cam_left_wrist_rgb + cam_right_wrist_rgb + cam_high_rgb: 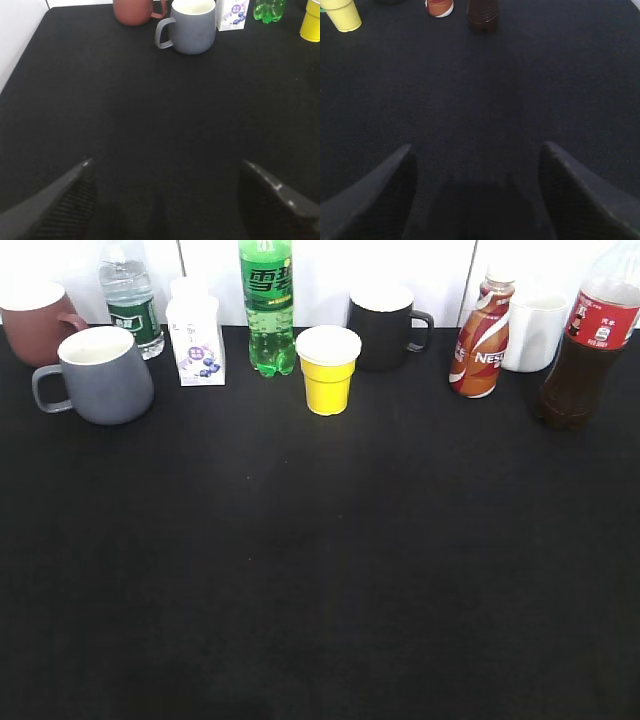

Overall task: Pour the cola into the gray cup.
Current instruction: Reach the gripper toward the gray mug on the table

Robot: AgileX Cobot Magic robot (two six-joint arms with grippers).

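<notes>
The cola, a tall clear bottle of dark brown liquid with a red label, stands at the far right; only its base shows in the right wrist view. The gray cup, a blue-gray mug with a white inside and its handle to the left, stands at the far left and shows in the left wrist view. My left gripper is open and empty over bare black cloth, well short of the cup. My right gripper is open and empty, well short of the cola. Neither gripper shows in the exterior view.
Along the back stand a reddish-brown mug, a water bottle, a small white carton, a green soda bottle, a yellow cup, a black mug, a Nescafe bottle and a white mug. Black cloth covers the table.
</notes>
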